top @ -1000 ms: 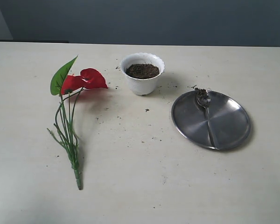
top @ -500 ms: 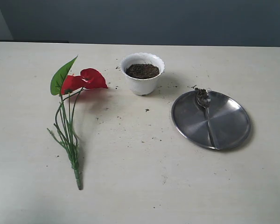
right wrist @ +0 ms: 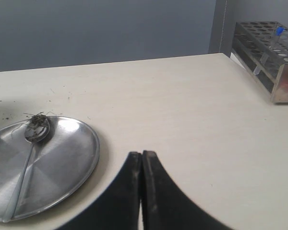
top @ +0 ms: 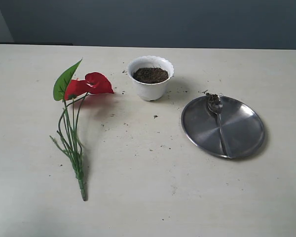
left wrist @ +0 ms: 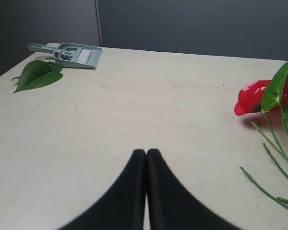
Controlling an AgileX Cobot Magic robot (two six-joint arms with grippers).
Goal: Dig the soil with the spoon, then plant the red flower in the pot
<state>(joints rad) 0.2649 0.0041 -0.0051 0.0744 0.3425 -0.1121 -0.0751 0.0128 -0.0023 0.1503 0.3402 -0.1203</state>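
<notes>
The white pot (top: pixel 150 85) with a scalloped rim stands at the back middle of the table, filled with dark soil (top: pixel 150 75). The red flower (top: pixel 91 84) lies flat to its left, stems pointing toward the front; its bloom also shows in the left wrist view (left wrist: pixel 252 97). The silver spoon (top: pixel 218 123) rests on a round steel plate (top: pixel 241 131) at the right, with crumbs of soil on its bowl (right wrist: pixel 37 128). My left gripper (left wrist: pixel 146 152) is shut and empty, left of the flower. My right gripper (right wrist: pixel 142 154) is shut and empty, beside the plate (right wrist: pixel 62 163). Neither arm shows in the exterior view.
Soil crumbs (top: pixel 155 117) are scattered around the pot and plate. A loose green leaf (left wrist: pixel 37 75) and a grey dustpan with brush (left wrist: pixel 69 53) lie far off on the left arm's side. A metal test-tube rack (right wrist: pixel 269 55) stands at the table edge on the right arm's side.
</notes>
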